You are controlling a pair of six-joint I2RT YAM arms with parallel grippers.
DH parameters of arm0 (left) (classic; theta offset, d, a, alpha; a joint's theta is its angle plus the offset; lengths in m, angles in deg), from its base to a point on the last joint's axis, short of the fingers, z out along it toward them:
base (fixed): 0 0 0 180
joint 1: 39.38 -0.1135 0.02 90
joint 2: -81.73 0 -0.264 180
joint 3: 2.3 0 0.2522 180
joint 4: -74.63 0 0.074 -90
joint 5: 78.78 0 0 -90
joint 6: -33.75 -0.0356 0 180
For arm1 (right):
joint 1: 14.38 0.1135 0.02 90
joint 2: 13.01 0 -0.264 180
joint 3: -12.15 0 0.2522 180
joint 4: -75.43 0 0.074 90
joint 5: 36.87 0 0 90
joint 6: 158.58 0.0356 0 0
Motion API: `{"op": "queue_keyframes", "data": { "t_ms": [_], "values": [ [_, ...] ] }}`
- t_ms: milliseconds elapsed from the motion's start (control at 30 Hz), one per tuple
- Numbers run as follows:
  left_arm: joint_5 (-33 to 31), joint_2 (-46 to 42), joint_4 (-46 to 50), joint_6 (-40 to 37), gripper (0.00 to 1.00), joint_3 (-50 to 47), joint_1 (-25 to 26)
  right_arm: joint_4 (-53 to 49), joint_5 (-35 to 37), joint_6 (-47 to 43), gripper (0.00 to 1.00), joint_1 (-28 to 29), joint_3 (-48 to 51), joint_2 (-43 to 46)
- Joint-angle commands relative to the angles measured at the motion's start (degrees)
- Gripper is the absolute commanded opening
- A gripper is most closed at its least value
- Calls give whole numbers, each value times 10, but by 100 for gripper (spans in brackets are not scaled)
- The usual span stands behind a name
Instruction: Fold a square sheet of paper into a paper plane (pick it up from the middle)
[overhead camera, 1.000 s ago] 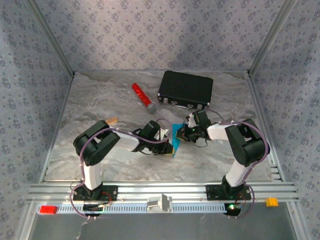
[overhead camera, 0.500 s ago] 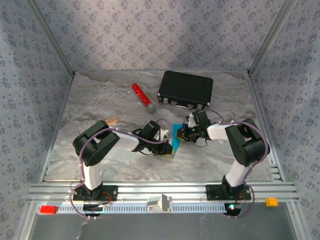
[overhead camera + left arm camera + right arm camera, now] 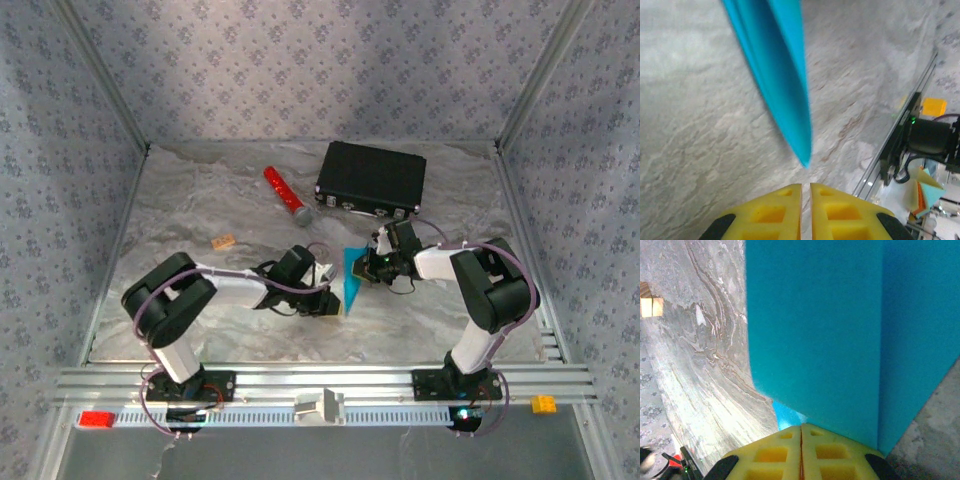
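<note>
The cyan paper is folded into a slim pointed paper plane [image 3: 352, 278] and stands on edge mid-table, its tip toward the near side. My right gripper [image 3: 368, 268] is shut on its far end; in the right wrist view the folded layers [image 3: 830, 330] rise straight out of the closed right gripper [image 3: 801, 427]. My left gripper [image 3: 333, 303] sits just left of the tip. In the left wrist view the left gripper [image 3: 806, 186] stands parted by a narrow slit with nothing between its fingers, and the paper's point [image 3: 785, 80] hangs a little ahead of them.
A black case [image 3: 371, 178] lies at the back, with a red cylinder [image 3: 287, 195] to its left. A small wooden block [image 3: 224, 241] rests left of centre. The metal rail [image 3: 320, 383] runs along the near edge, with a yellow block [image 3: 543, 404] beyond it.
My left gripper has let go of the paper's tip and drawn back toward the near left, its elbow swinging left. The right gripper keeps its hold and has not moved.
</note>
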Motion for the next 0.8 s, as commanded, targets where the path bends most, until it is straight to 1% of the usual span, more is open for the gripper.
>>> {"op": "queue_keyframes", "data": {
  "t_ms": [0, 100, 233, 400, 767],
  "values": [
    [-27, -29, -10, 11, 11, 12, 0, -67, 74, -14, 9, -4, 11, -13],
    [-18, -11, -31, 19, 10, 45, -3, -66, 73, -14, 9, -4, 10, -12],
    [6, 48, -34, 18, 9, 102, -2, -64, 72, -12, 9, -4, 11, -14],
    [6, 97, -67, 39, 10, 128, -1, -64, 70, -11, 9, -4, 10, -14],
    [15, 135, -33, 14, 11, 173, 0, -66, 71, -10, 9, -4, 10, -13]
  ]
}}
